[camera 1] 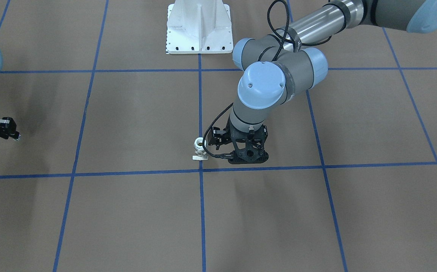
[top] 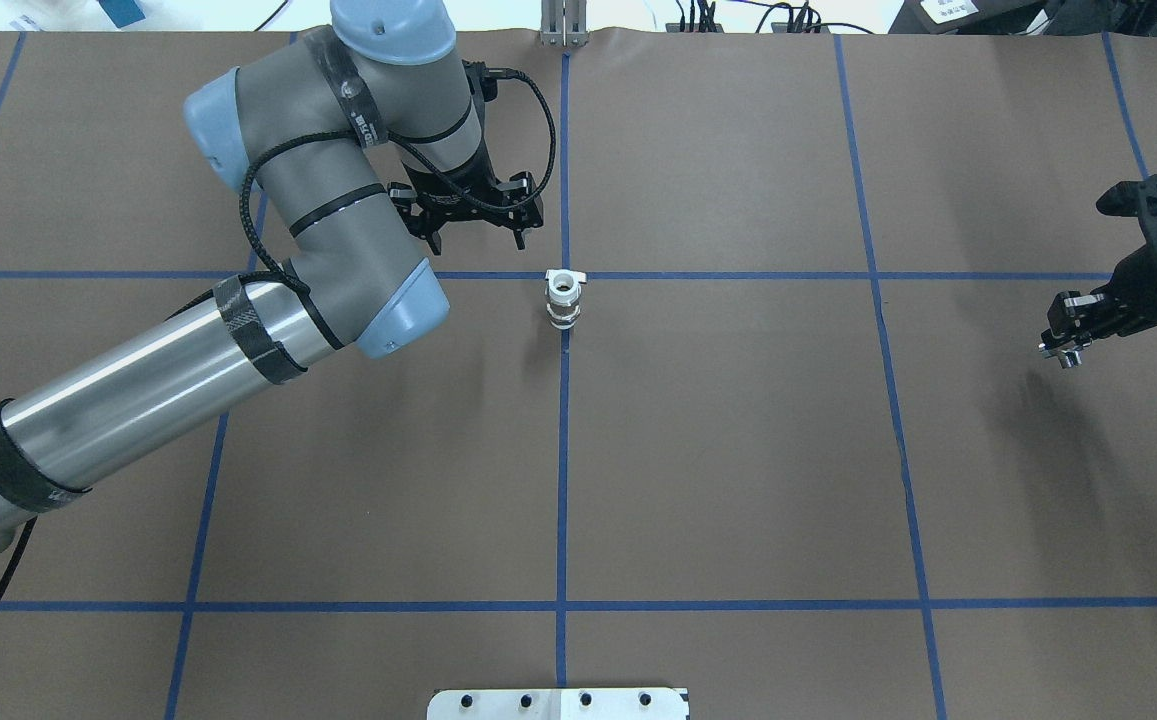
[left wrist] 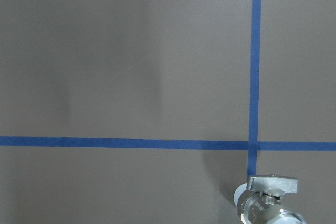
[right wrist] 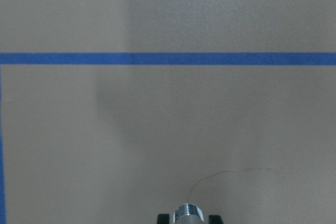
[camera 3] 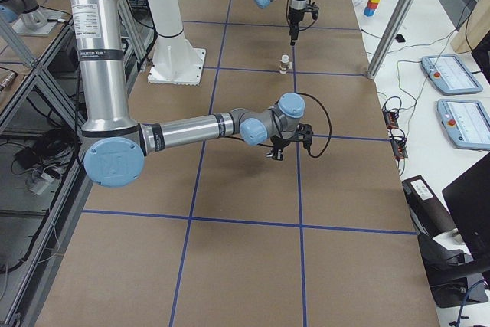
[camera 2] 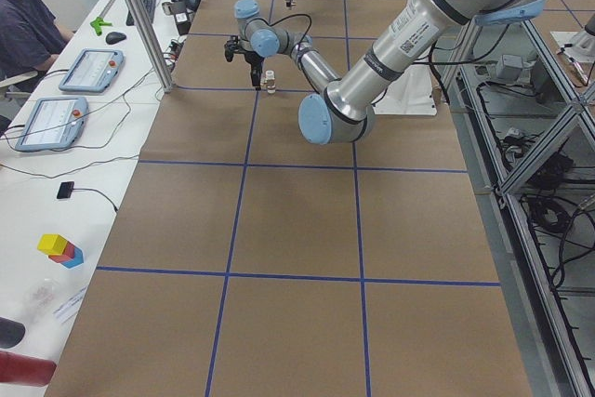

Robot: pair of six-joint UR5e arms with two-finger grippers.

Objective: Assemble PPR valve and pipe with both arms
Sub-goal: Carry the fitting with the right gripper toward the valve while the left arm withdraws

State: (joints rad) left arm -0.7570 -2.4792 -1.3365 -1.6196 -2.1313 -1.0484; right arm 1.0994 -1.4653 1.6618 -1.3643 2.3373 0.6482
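The PPR valve (top: 563,298) is white with metal bands and a small handle. It stands upright on the blue tape crossing at the table's middle, and also shows in the front view (camera 1: 199,148) and the left wrist view (left wrist: 269,204). My left gripper (top: 478,235) points down just beside it without touching. Its jaws look spread and empty. My right gripper (top: 1063,350) hovers far off at the table's right side. It is shut on a short pipe piece with a silver threaded end (right wrist: 188,214).
The white bolted pedestal (camera 1: 198,28) stands at the robot's side of the table. The brown table (top: 738,450) carries a grid of blue tape lines. Tablets, a mouse and coloured blocks (camera 2: 60,248) lie on the operators' bench, where a person sits.
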